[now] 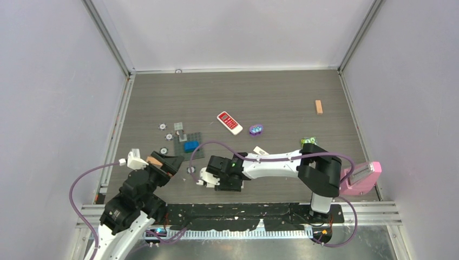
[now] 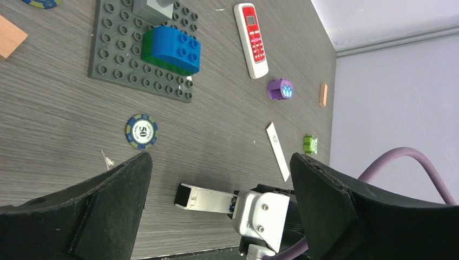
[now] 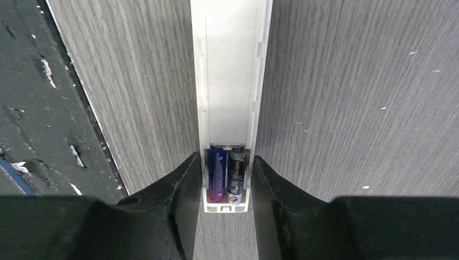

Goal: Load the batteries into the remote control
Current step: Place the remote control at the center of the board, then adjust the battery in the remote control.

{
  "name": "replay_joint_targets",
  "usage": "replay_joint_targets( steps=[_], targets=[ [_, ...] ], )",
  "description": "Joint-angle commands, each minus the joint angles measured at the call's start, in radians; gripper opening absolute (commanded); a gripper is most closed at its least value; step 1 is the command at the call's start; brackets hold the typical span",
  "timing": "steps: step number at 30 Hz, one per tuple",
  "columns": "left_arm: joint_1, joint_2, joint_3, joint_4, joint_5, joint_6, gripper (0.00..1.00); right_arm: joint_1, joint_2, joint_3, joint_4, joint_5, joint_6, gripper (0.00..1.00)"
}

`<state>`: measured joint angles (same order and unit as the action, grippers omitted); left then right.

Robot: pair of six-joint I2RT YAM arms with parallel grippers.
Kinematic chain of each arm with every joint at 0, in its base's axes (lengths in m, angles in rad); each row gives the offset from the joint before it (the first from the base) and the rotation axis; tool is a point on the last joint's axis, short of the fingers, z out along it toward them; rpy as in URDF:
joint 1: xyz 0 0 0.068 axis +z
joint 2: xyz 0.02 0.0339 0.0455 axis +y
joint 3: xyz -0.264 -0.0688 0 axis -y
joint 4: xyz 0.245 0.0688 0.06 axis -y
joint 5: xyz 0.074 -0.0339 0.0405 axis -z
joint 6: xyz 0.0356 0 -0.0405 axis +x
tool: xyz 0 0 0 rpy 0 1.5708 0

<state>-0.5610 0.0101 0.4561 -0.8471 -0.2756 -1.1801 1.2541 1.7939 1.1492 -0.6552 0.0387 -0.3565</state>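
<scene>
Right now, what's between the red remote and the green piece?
A small purple piece lies between the red remote and the green piece, clear in the top view.

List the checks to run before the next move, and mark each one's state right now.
1. Remote clamped by the right gripper, fingers on both long sides: ok.
2. Batteries in the compartment: the blue-purple battery and dark battery lie side by side: ok.
3. Batteries facing the right way: cannot tell.
4. Compartment closed: not ok. It is open, and a white strip, likely the cover, lies apart from the remote.
5. Left gripper open and empty, ready to pick up: ok.
</scene>
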Motion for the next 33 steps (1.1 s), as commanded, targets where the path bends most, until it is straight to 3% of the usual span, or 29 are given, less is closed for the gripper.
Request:
replay_joint_targets(
  steps=[1, 10, 16, 18, 21, 23, 27, 33],
  targets=[
    [0.0, -0.028, 0.023, 0.066, 0.005, 0.051, 1.0, -0.014, 0.0, 0.036, -0.03, -0.017, 0.013, 0.45],
    [0.0, -0.049, 0.02, 0.112, 0.045, 0.168, 1.0, -0.05, -0.182, -0.041, 0.067, -0.104, 0.122, 0.5],
    [0.0, -0.014, 0.014, 0.112, 0.111, 0.182, 0.98, -0.094, -0.305, -0.098, 0.152, 0.002, 0.352, 0.5],
    [0.0, 0.034, 0.015, 0.113, 0.146, 0.191, 0.96, -0.109, -0.333, -0.109, 0.161, 0.075, 0.504, 0.43],
    [0.0, 0.096, 0.005, 0.133, 0.229, 0.209, 0.92, -0.114, -0.362, -0.129, 0.149, 0.139, 0.805, 0.13],
    [0.0, 0.14, -0.016, 0.163, 0.298, 0.216, 0.88, -0.102, -0.37, -0.153, 0.139, 0.196, 0.995, 0.06],
    [0.0, 0.219, -0.074, 0.231, 0.41, 0.213, 0.83, -0.035, -0.349, -0.158, 0.114, 0.299, 1.251, 0.05],
    [0.0, 0.249, -0.142, 0.269, 0.45, 0.199, 0.78, 0.021, -0.221, -0.077, 0.005, 0.393, 1.458, 0.05]
  ],
)
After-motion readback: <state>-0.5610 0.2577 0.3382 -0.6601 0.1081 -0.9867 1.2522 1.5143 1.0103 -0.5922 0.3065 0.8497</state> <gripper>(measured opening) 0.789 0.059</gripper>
